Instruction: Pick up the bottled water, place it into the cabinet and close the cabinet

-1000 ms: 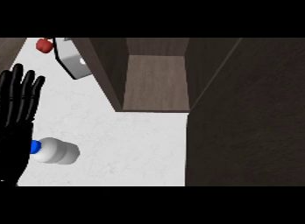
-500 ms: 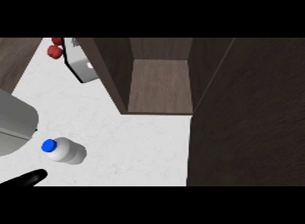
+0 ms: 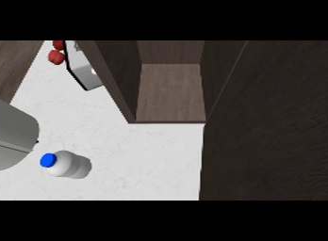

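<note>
Since half a second ago the black fingertip that showed at the lower left corner has gone out of view, and the grey forearm (image 3: 7,134) still fills about as much of the left edge, its rounded end reaching no further toward the middle of the frame. Neither hand shows, so whether either is open, closed or gripping anything cannot be told.

Nearest, at the lower left of the frame, the bottled water (image 3: 67,164) stands upright on the white tabletop (image 3: 146,155), its blue cap (image 3: 48,160) on top. The forearm sits just beside it, above and to the left; whether they touch cannot be told. No hand is on the bottle.

Along the right side of the frame a broad dark wood panel (image 3: 271,127) runs from the bottom edge up to the top, which looks like the cabinet's open door, though that is not certain.

Farther off, at the upper middle, the cabinet (image 3: 170,92) stands open, its brown inner floor bare and its dark side walls rising on both sides. The bottle is well apart from it.

Farthest, at the upper left, a grey and white object (image 3: 83,70) leans beside the cabinet's left wall, with a small red thing (image 3: 56,55) just left of it.
</note>
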